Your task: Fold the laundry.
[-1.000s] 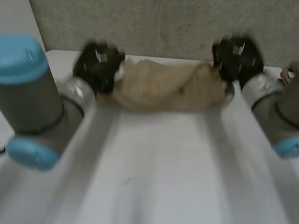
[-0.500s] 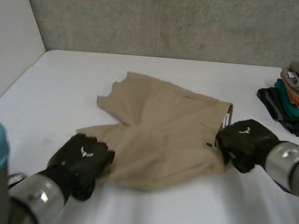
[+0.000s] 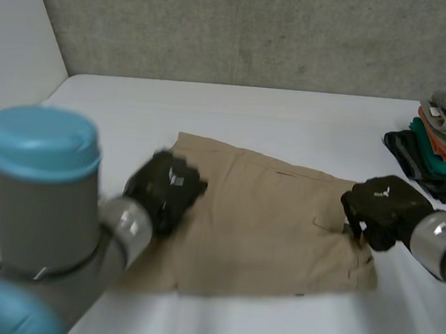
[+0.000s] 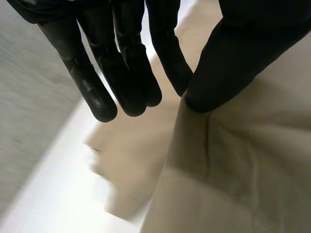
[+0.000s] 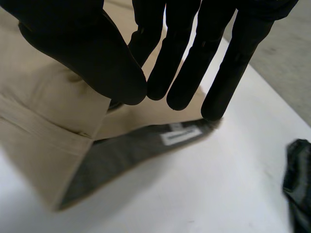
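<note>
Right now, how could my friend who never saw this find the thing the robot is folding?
Start at the white table; in its middle lies a spread-out pair of tan shorts. The only other clothes are a colourful folded stack at the table's right edge, so the plain tan, unstacked piece is it.

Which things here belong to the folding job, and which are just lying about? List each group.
Job in hand: tan shorts; left hand and right hand on them.
Lying about: stack of folded clothes, apart from the shorts.
</note>
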Robot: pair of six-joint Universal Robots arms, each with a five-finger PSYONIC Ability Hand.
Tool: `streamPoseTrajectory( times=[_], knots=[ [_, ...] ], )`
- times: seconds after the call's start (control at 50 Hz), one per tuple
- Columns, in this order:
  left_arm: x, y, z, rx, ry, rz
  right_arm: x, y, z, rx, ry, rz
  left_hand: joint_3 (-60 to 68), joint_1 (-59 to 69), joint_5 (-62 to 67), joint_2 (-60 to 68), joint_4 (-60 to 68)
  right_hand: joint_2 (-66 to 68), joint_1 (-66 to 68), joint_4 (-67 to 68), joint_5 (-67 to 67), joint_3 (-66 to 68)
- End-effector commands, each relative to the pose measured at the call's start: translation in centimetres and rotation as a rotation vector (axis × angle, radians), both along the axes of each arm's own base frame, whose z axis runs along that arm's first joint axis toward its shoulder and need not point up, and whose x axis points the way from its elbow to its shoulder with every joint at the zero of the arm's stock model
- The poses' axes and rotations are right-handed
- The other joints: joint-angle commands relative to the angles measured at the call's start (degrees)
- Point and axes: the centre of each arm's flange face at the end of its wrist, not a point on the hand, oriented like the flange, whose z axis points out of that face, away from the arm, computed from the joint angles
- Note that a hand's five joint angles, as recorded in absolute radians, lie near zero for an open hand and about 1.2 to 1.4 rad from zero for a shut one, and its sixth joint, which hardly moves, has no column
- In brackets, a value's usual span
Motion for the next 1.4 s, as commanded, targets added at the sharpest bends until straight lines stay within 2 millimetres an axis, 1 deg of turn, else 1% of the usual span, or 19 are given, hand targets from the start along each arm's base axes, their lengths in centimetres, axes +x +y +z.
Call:
streamPoseTrajectory(
  times=[0.02,0.08,0.1,0.18,0.4,0.5,0.58,0.64,0.66,0.68,0.72,0.74,0.88,0.9,0.98,1.1,1.2,1.32,1.4],
  knots=[
    [-5.4,-9.9,-0.4,-0.385,-0.015,-0.013,1.0,-5.7,-2.4,-0.120,0.022,-0.115,11.6,13.2,14.3,11.3,11.1,11.7,13.4,11.2,11.0,11.4],
    [-6.6,-12.3,-0.9,-0.466,-0.002,0.001,1.7,-7.3,-2.9,-0.181,0.016,-0.142,11.6,13.2,14.3,11.3,11.1,11.7,13.4,11.2,11.0,11.4],
    [-7.1,-13.8,-1.3,-0.504,0.016,0.013,1.8,-7.7,-3.0,-0.195,0.012,-0.150,11.6,13.2,14.3,11.3,11.1,11.7,13.4,11.2,11.0,11.4],
    [-8.6,-16.3,-2.6,-0.570,0.063,0.014,2.4,-10.1,-3.6,-0.283,-0.036,-0.175,11.6,13.2,14.3,11.3,11.1,11.7,13.4,11.2,11.0,11.4],
    [-11.5,-19.7,-6.4,-0.670,0.153,-0.059,4.3,-14.5,-5.4,-0.484,-0.144,-0.201,11.6,13.2,14.3,11.3,11.1,11.7,13.4,11.2,11.0,11.4],
    [-10.9,-21.0,-7.8,-0.658,0.182,-0.034,4.5,-16.2,-5.6,-0.561,-0.166,-0.237,11.6,13.2,14.3,11.3,11.1,11.7,13.4,11.2,11.0,11.4],
    [-10.8,-21.1,-8.2,-0.635,0.209,-0.019,4.7,-17.2,-6.9,-0.567,-0.163,-0.249,11.6,13.2,14.3,11.3,11.1,11.7,13.4,11.2,11.0,11.4],
    [-10.7,-21.0,-8.2,-0.624,0.210,0.007,4.6,-17.1,-7.5,-0.541,-0.149,-0.255,8.6,10.2,11.3,8.3,8.2,-36.2,-34.5,-36.7,-36.9,-36.4],
    [-10.6,-21.0,-8.0,-0.623,0.210,0.016,4.4,-17.0,-7.5,-0.525,-0.142,-0.268,-7.4,-5.8,-4.7,-7.7,-7.8,-58.3,-56.6,-58.8,-59.0,-58.6],
    [-10.6,-20.9,-7.8,-0.623,0.210,0.032,4.3,-17.0,-7.3,-0.518,-0.142,-0.275,-36.7,-35.1,-34.0,-37.0,-37.1,-58.3,-56.6,-58.8,-59.0,-58.6],
    [-10.6,-20.7,-7.2,-0.627,0.214,0.047,4.2,-16.7,-6.7,-0.508,-0.143,-0.283,-54.9,-53.3,-52.2,-55.2,-55.4,-58.3,-56.6,-58.8,-59.0,-58.6],
    [-10.6,-20.6,-6.8,-0.627,0.217,0.054,4.2,-16.2,-5.9,-0.494,-0.146,-0.278,-58.4,-56.8,-55.7,-58.7,-58.9,-58.3,-56.6,-58.8,-59.0,-58.6],
    [-10.4,-18.6,-3.8,-0.586,0.246,0.069,3.3,-12.7,-2.1,-0.388,-0.183,-0.241,-58.4,-56.8,-55.7,-58.7,-58.9,-58.3,-56.6,-58.8,-59.0,-58.6],
    [-10.3,-18.2,-3.7,-0.568,0.249,0.068,3.3,-11.3,-1.2,-0.347,-0.204,-0.219,-58.4,-56.8,-55.7,-58.7,-58.9,-58.3,-56.6,-58.8,-59.0,-58.6],
    [-8.9,-16.2,-2.1,-0.478,0.279,0.067,2.7,-7.7,-0.1,-0.206,-0.234,-0.174,-58.4,-56.8,-55.7,-58.7,-58.9,-56.4,-54.7,-56.9,-57.1,-56.7],
    [-6.3,-12.5,-0.5,-0.272,0.393,0.086,0.6,-4.6,-0.8,-0.036,-0.246,-0.168,-58.4,-56.8,-55.7,-58.7,-58.9,-48.7,-46.9,-49.1,-49.3,-48.9],
    [-4.7,-9.8,-0.1,-0.115,0.475,0.088,-0.1,-3.1,-3.2,0.040,-0.240,-0.164,-58.4,-56.8,-55.7,-58.7,-58.9,-45.3,-43.6,-45.8,-46.0,-45.5],
    [-3.1,-7.8,-1.2,-0.008,0.483,0.094,-0.7,-3.4,-4.9,0.017,-0.242,-0.179,-58.4,-56.8,-55.7,-58.7,-58.9,-45.0,-43.2,-45.4,-45.6,-45.2],
    [-2.6,-7.1,-1.9,0.013,0.467,0.099,-0.6,-4.2,-7.2,0.026,-0.225,-0.184,-58.4,-56.8,-55.7,-58.7,-58.9,-39.6,-37.9,-40.1,-40.3,-39.8]
  ],
)
